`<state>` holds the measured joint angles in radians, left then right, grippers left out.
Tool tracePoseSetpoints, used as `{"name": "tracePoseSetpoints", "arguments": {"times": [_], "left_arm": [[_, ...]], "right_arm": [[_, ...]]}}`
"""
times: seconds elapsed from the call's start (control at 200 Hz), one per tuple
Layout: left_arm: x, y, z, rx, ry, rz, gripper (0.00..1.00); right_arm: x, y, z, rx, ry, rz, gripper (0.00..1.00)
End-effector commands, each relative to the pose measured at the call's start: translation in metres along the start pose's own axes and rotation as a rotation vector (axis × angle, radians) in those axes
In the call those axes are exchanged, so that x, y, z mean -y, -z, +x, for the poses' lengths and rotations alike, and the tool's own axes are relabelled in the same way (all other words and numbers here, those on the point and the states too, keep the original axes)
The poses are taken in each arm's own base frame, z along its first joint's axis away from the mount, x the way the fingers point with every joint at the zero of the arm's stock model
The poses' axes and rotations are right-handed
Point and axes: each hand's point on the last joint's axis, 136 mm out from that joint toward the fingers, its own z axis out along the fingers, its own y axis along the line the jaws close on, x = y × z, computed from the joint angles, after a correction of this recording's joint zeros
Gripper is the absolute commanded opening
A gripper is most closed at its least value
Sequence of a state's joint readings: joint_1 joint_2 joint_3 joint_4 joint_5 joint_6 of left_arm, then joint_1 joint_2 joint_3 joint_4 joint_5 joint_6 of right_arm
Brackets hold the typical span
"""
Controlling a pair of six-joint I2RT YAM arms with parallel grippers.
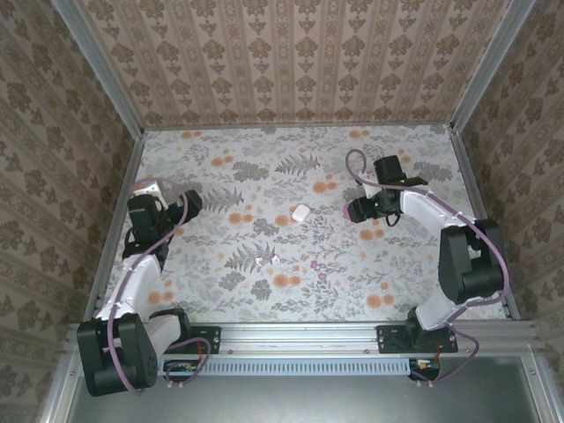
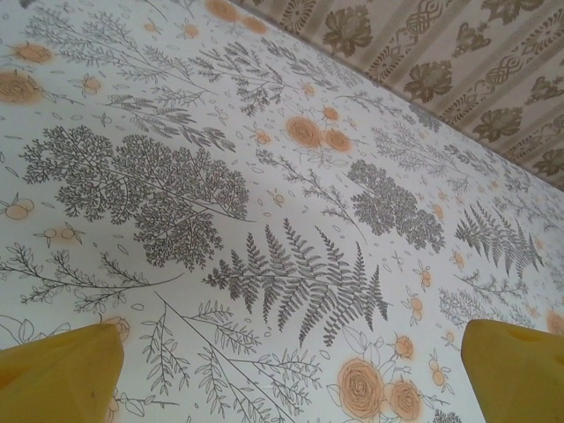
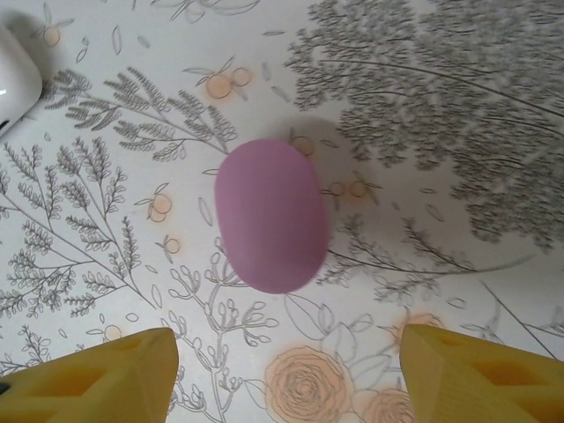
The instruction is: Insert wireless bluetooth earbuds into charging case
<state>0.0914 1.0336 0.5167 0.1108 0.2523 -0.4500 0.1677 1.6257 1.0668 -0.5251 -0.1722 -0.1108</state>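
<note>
The charging case point(image 1: 300, 212) lies shut on the floral cloth at mid-table, pale pinkish-white; its white corner point(image 3: 13, 84) shows at the upper left of the right wrist view. Two tiny magenta earbuds point(image 1: 310, 265) point(image 1: 323, 277) lie apart on the cloth, nearer the front than the case. My right gripper point(image 1: 355, 210) point(image 3: 289, 352) stands to the right of the case, open, its yellow fingertips point(image 3: 132, 370) apart with nothing between them. A magenta oval lump point(image 3: 271, 214) lies just beyond them. My left gripper point(image 1: 187, 203) point(image 2: 291, 361) is open over bare cloth at the far left.
Patterned walls with metal corner posts point(image 1: 97, 66) close the table in on three sides. A metal rail point(image 1: 300, 333) carrying both arm bases runs along the front edge. The floral cloth point(image 1: 264, 167) covers the whole tabletop.
</note>
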Motion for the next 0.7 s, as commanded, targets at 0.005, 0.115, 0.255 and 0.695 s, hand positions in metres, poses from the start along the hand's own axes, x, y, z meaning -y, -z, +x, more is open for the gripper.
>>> {"name": "tracePoseSetpoints", "arguments": {"times": [0.005, 0.115, 0.255, 0.695], "left_arm": [[0.014, 0.003, -0.010, -0.004, -0.001, 0.041, 1.00], [0.017, 0.005, -0.007, -0.017, -0.008, 0.053, 1.00], [0.017, 0.007, -0.005, -0.027, -0.028, 0.051, 1.00], [0.018, 0.008, -0.005, -0.033, -0.040, 0.050, 1.00]], "right_arm": [[-0.008, -0.009, 0.006, -0.095, 0.071, -0.001, 0.69], [-0.005, -0.019, 0.008, -0.160, 0.126, 0.020, 0.65], [0.002, -0.030, 0.006, -0.200, 0.150, 0.054, 0.65], [-0.004, -0.045, 0.003, -0.211, 0.205, 0.024, 0.64]]}}
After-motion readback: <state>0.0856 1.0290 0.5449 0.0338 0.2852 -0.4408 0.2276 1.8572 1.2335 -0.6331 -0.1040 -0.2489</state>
